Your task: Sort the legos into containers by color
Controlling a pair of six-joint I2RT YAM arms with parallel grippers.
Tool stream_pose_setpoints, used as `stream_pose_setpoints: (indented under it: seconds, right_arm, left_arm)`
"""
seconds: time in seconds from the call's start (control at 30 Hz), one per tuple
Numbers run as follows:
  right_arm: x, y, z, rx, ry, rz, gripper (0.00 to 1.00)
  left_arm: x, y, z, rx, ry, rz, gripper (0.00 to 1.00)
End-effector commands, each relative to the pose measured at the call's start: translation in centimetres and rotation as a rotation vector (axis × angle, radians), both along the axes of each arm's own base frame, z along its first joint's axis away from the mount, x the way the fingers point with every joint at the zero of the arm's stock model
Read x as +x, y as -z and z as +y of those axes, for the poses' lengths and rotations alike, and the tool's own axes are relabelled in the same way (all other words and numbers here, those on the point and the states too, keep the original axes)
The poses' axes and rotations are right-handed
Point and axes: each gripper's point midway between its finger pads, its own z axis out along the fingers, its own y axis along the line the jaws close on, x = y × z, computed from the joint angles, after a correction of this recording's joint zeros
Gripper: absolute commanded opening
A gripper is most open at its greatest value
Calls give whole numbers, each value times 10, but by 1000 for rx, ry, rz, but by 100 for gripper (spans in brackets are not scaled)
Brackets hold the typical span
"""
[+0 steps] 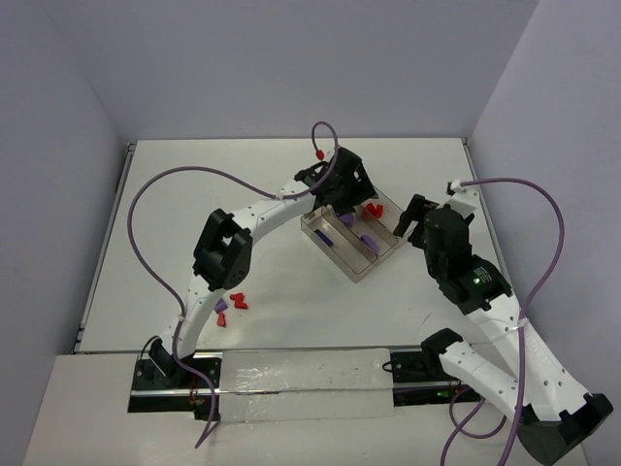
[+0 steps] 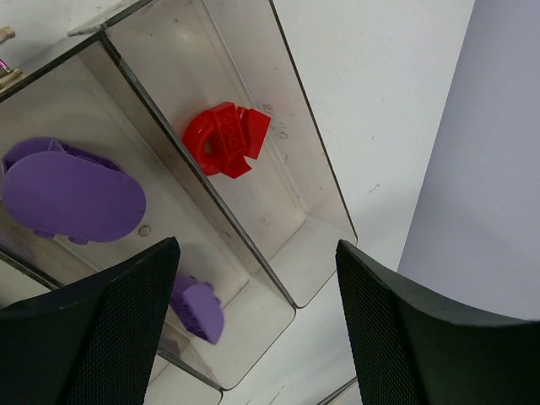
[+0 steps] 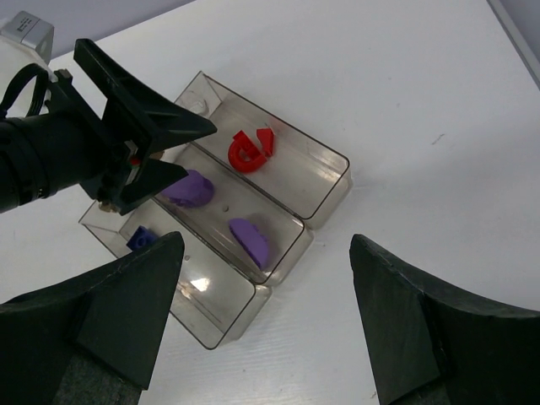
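The clear tray (image 1: 360, 276) of containers sits mid-table. Its far compartment holds one red lego (image 2: 224, 139) (image 3: 251, 150). Two purple legos (image 2: 72, 194) (image 2: 198, 308) lie in the middle compartment (image 3: 287, 245). My left gripper (image 2: 257, 249) (image 1: 342, 206) hangs open just above the tray's far end with nothing between its fingers. To the right of the tray, my right gripper (image 3: 266, 240) (image 1: 415, 219) is open and empty. Loose red legos (image 1: 237, 301) and a purple lego (image 1: 221, 305) lie on the table by the left arm.
A small blue brick (image 3: 142, 239) lies in the tray's third compartment. Purple cables (image 1: 146, 209) loop over the table's left and right sides. Grey walls close in the white table (image 1: 243, 175) on three sides.
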Motion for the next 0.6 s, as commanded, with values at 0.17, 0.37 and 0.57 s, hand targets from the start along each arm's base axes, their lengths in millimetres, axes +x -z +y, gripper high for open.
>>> stream_pose_setpoints:
  seconds: [0.17, 0.37, 0.57]
  right_arm:
    - [4, 2, 6, 24, -17, -2, 87]
    - [8, 4, 14, 40, -49, -6, 87]
    - [13, 6, 28, 69, -104, 2, 87]
  left_arm:
    - [-37, -94, 85, 187, -67, -247, 81]
    - [-111, -31, 235, 491, -261, -129, 82]
    - [-177, 12, 322, 599, -442, 53, 81]
